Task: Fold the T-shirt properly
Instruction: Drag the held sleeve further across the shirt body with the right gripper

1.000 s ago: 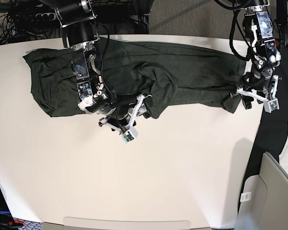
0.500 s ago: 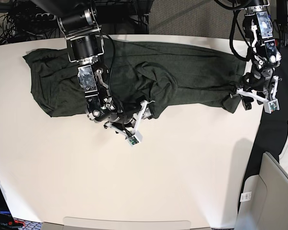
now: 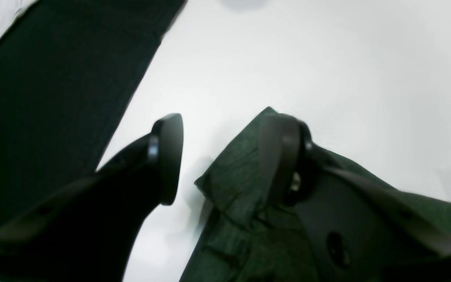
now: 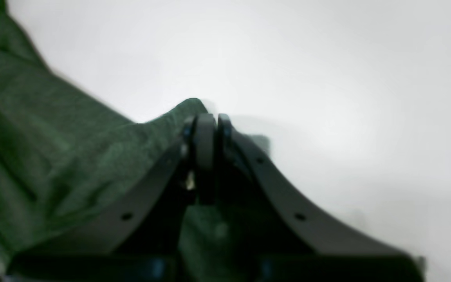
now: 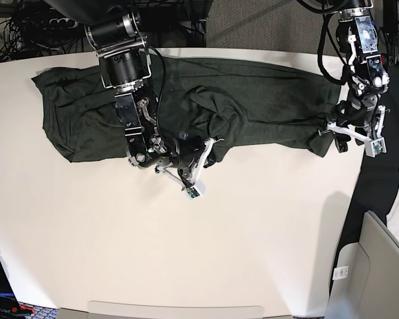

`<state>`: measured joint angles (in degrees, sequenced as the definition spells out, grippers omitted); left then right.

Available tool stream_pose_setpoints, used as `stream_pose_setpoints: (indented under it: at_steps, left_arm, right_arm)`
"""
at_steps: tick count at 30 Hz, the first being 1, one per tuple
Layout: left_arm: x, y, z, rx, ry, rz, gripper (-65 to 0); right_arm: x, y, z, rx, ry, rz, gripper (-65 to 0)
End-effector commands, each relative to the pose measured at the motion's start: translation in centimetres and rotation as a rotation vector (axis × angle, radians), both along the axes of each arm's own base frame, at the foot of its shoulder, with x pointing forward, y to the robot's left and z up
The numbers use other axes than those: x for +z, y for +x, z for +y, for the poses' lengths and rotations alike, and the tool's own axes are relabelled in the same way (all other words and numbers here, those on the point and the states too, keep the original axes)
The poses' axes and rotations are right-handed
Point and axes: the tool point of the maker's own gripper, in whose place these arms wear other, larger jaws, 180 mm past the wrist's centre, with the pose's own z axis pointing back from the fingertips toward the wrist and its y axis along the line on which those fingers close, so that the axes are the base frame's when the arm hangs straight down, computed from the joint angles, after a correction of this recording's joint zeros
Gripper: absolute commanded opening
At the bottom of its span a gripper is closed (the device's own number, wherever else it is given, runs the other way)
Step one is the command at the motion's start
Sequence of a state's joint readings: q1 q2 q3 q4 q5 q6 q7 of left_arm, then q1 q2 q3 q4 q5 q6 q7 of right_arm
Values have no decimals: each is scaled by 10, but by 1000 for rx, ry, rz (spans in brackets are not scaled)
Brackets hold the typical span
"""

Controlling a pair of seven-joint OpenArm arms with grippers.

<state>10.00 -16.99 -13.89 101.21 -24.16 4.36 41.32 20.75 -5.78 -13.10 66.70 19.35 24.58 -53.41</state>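
The dark olive T-shirt (image 5: 272, 100) lies spread along the far side of the white table (image 5: 253, 252), bunched in the middle. My right gripper (image 5: 213, 143) sits at the near edge of that bunch. In the right wrist view the right gripper (image 4: 206, 129) is shut, with a raised fold of the T-shirt (image 4: 53, 156) pinched at its tips. My left gripper (image 5: 329, 131) stands at the shirt's right-hand corner. In the left wrist view the left gripper (image 3: 227, 156) is open, and the T-shirt's corner (image 3: 237, 188) lies on the table below, clear of both fingers.
A black cloth (image 5: 376, 189) hangs past the table's right edge and shows as a dark sheet (image 3: 53, 98) in the left wrist view. A grey panel (image 5: 376, 266) stands at the lower right. Cables and dark equipment sit behind the table's far edge.
My right gripper slid right and nearer along the shirt's front edge, then shut on the fold. The left arm and gripper held still.
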Motion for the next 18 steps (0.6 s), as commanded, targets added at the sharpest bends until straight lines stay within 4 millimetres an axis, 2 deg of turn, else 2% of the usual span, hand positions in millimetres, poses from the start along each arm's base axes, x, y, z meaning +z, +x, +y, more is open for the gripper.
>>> stream_pose_setpoints:
  at_steps: [1, 8, 14, 18]
  left_arm:
    - [18, 8, 6, -4, 31, -54, -347]
    - [18, 8, 6, -2, 32, -55, -347]
    - [18, 8, 6, -2, 32, -55, -347]
    - [18, 8, 6, -3, 32, -56, -347]
  right_arm:
    - [25, 14, 11, 4, 54, -61, -643]
    - [55, 11, 23, -1, 205, -81, -643]
    - [81, -2, 35, 46, 292, -55, -643]
    - [87, 0, 32, 36, 292, -79, -640]
